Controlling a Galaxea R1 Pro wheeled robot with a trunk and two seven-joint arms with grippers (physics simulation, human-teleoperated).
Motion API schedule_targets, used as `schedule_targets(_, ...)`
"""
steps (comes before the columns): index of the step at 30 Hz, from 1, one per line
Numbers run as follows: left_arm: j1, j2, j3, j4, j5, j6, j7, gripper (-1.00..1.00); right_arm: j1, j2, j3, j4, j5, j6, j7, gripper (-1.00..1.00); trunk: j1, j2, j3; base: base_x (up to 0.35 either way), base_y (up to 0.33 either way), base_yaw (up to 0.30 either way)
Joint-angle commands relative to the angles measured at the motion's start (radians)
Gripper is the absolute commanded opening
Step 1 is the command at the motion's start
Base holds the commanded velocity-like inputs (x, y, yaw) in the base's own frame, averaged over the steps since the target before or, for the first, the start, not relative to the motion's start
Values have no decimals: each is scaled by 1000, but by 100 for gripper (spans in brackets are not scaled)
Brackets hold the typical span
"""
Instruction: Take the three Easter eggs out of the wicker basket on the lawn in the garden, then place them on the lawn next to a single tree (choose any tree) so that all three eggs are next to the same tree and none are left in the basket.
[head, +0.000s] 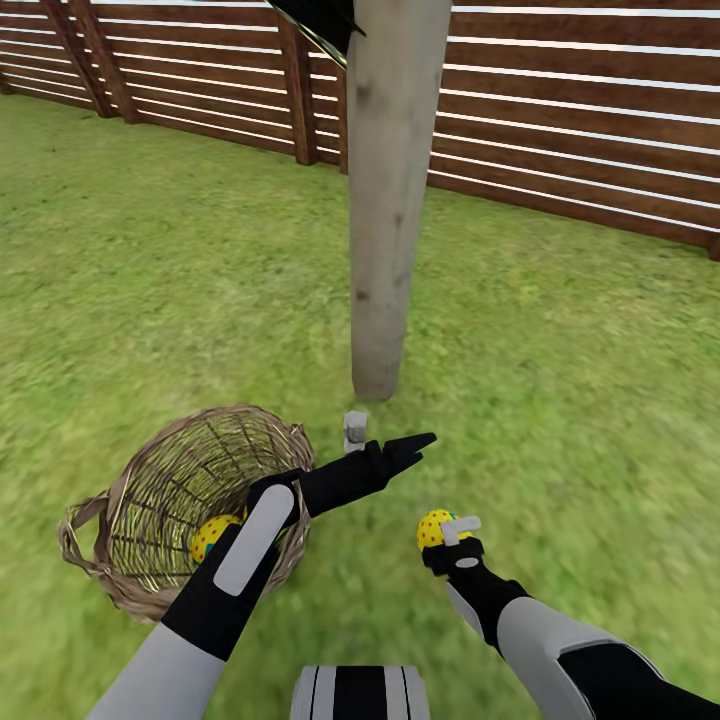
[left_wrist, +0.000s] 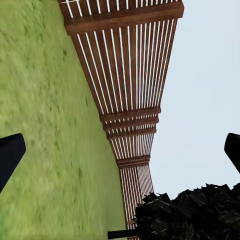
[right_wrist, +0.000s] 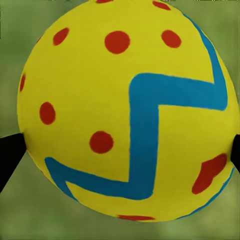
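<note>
Right hand (head: 447, 531) grasping egg (head: 433, 527), tree (head: 385, 220) ahead; left hand (head: 385, 450) released; egg in basket (head: 214, 536) waiting.

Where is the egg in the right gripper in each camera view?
Head view: egg low, right of centre, at the right gripper, right of the basket.
Right wrist view: egg close up between the fingertips.
Left wrist view: not in it.
Shared landmark: lawn.

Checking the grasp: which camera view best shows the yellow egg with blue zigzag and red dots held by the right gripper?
The right wrist view: the yellow egg sits close-up between the right gripper's fingers. The head view shows it small.
</note>
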Motion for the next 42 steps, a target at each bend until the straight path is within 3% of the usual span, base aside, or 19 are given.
schedule_targets(1, 0, 0, 1, 0, 3, 5, -1, 100, 0, 0, -9, 4, -4, -1, -2, 100, 0, 0, 3, 0, 0, 0)
schedule_targets(21, 0, -2, -1, -1, 1, 9, 3, 100, 0, 2, -10, 2, -4, 0, -1, 100, -9, 5, 80, 0, 0, 0)
schedule_targets(29, -1, -1, -2, -4, 1, 17, 8, 100, 0, 0, -10, -58, -4, 17, 2, 100, -13, 7, 111, 0, 0, 0)
schedule_targets(42, -6, 12, 4, -60, 1, 29, 9, 100, 0, -10, -12, -291, -4, 350, 15, 100, -19, 10, 162, 0, 0, 0)
